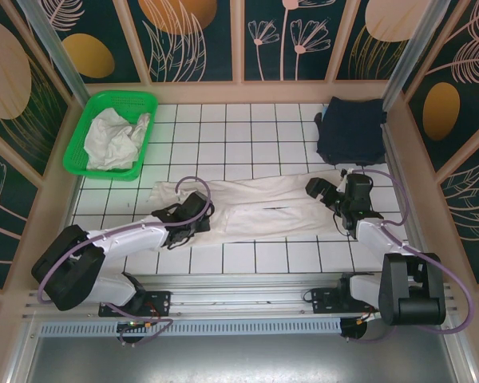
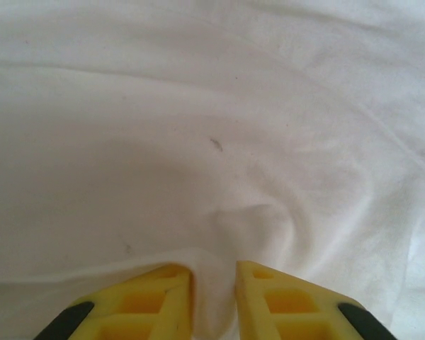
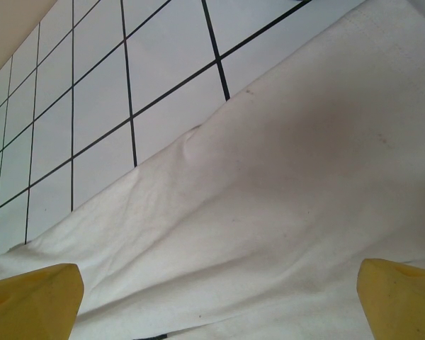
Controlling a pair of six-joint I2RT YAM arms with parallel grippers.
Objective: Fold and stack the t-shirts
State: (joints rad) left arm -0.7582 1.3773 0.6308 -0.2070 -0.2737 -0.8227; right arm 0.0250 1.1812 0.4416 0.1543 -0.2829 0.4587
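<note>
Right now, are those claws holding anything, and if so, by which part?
The left claw pinches a bunched fold of the white shirt, near its left end. The right claw hangs open over the other end, holding nothing.

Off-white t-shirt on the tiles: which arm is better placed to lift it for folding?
Left. The left fingers pinch a ridge of the off-white t-shirt between them; the right fingers stand wide apart over its edge, gripping nothing.

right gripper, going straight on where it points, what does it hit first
Probably the off-white t-shirt spread on the tiled table: the right gripper, wide open, points down onto its fabric near the edge. Depth is unclear.
</note>
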